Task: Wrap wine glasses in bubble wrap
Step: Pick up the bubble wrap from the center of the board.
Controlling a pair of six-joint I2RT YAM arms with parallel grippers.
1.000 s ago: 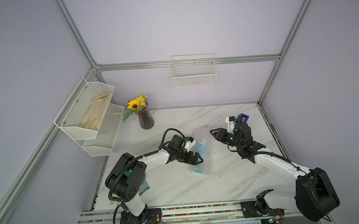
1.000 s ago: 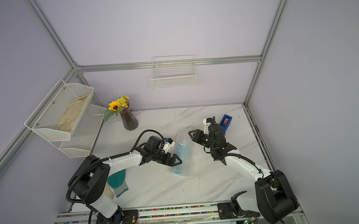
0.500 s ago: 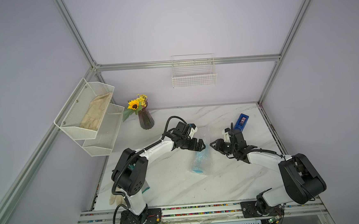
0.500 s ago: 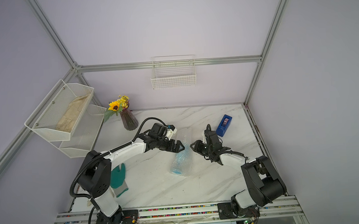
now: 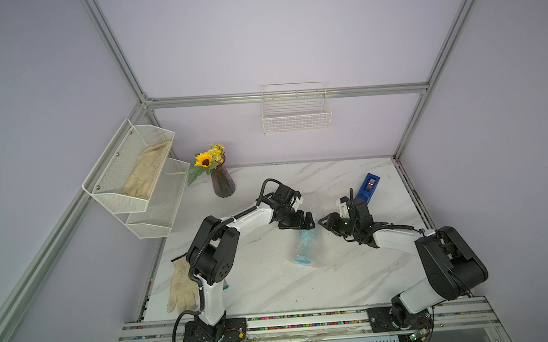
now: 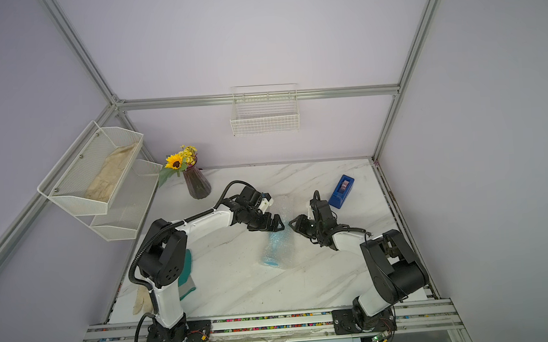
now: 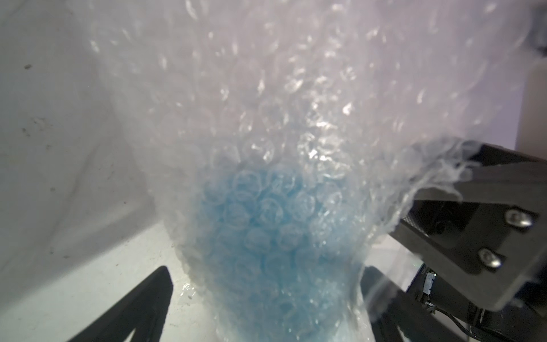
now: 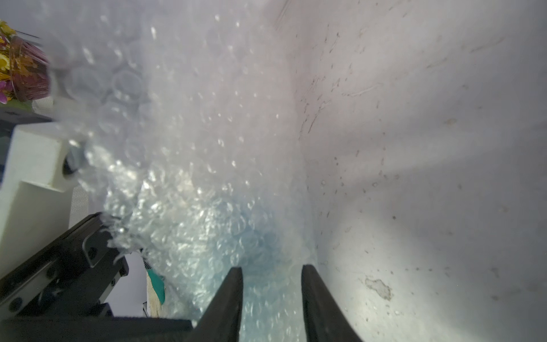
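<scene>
A: Surface?

B: White marble bench (image 5: 273, 292) with grey veins. Close up, in the right wrist view, small dark marks and one chipped spot. Along the front edge, a metal rail (image 5: 307, 316) carrying both arm bases.

A: And the room?

B: Pale lilac walls, with an aluminium frame in the corners. On the back wall, a white wire basket (image 5: 297, 118). On the left wall, a two-level mesh shelf (image 5: 158, 214), with a pale glove (image 5: 145, 173) in the upper level.

A: On the bench itself?

B: Near the back left corner, a dark vase (image 5: 223, 184) with a sunflower. Near the back right corner, a blue tape holder (image 5: 368, 187). At the front left corner, a second pale glove (image 5: 182, 288) and a teal glove (image 6: 186, 275), both partly hidden behind the left arm.

A: Where is the goblet (image 5: 305, 244)?

B: About the middle of the bench, inside the bubble wrap (image 6: 284, 207). Showing light blue through the film in both top views and both wrist views. Upright or lying, not clear under the film.

A: Grippers?

B: Left gripper (image 5: 308, 223) spread wide, one finger on each side of the wrapped goblet. Touching or not, cannot tell. Right gripper (image 5: 324, 221) just beside it, on the side of the right edge. Fingers (image 8: 228, 302) apart with a narrow gap, film visible through the gap, nothing clearly pinched.
</scene>
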